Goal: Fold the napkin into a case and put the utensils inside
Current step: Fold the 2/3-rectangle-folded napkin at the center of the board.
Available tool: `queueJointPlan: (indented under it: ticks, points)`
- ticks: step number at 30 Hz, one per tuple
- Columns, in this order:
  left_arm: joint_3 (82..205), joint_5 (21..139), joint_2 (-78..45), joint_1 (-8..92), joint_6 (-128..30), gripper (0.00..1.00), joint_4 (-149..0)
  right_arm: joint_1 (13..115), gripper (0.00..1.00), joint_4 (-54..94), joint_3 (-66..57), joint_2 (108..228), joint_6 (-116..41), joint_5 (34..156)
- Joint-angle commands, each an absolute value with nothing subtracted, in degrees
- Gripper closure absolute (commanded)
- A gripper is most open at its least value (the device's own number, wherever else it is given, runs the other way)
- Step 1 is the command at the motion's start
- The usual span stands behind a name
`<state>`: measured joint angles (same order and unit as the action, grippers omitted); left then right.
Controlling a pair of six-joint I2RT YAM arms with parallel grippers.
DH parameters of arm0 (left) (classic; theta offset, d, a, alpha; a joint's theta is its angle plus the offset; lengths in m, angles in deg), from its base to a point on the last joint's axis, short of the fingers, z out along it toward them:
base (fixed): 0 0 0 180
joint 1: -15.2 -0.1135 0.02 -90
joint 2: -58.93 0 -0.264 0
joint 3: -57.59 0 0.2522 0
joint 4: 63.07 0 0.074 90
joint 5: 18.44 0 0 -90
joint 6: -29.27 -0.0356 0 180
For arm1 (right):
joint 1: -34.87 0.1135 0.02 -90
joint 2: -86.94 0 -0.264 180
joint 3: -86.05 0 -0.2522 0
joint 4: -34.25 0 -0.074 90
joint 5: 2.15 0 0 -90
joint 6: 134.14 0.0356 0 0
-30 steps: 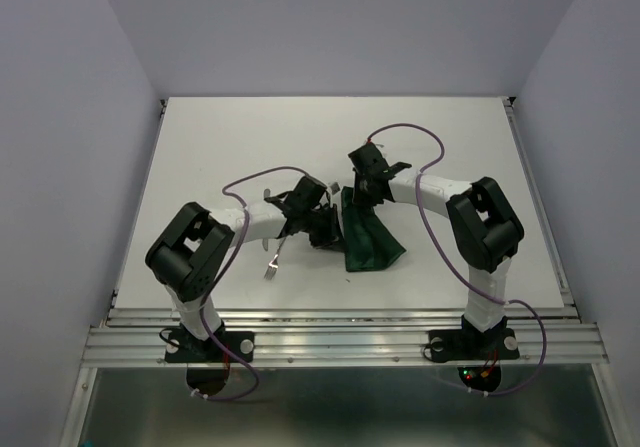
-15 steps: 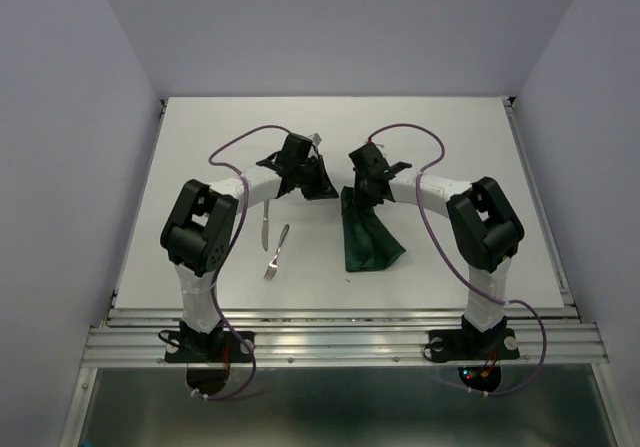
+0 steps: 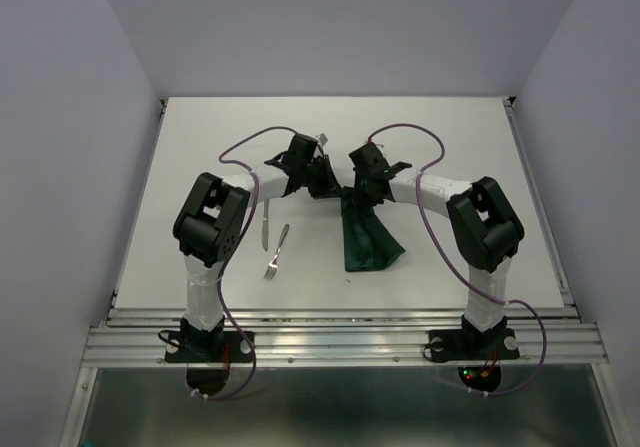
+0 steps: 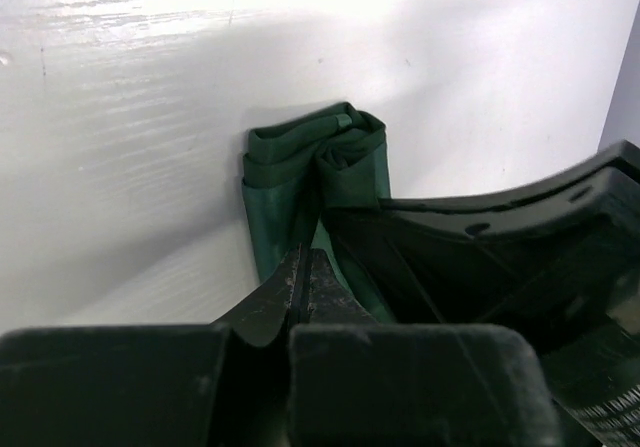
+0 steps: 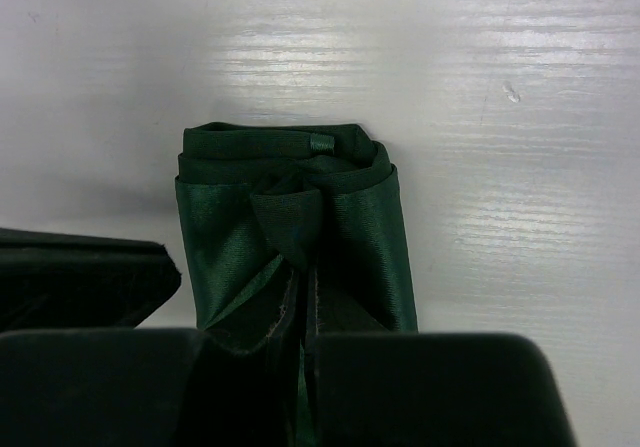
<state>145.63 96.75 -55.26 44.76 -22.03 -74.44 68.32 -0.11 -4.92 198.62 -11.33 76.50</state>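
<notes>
Green napkin (image 3: 368, 239), folded into a narrow strip, lies on the table (image 3: 450, 137). The strip runs toward the robot from the right gripper (image 5: 300, 312), which is clamped on a bunched fold at its far end. The left gripper (image 4: 303, 272) is closed just left of it, tips against the same end; whether it pinches cloth cannot be told. Knife (image 3: 262, 225) and fork (image 3: 275, 252) lie side by side to the left of the left gripper and nearer the robot, apart from the napkin.
</notes>
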Motion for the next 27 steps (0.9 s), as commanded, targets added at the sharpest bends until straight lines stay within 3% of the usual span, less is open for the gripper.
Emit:
queueJointPlan:
  ticks: [1, 27]
  points:
    - [147.6, 97.9, -58.0, 45.0, -21.7, 1.0, -72.2, 68.7, 0.99, -0.4, -5.4, 197.2, -10.6, 77.2]
    - [145.8, 94.6, -61.9, 45.0, -22.3, 1.0, -74.5, 68.7, 0.99, -1.5, -1.0, 195.9, -7.3, 78.4]
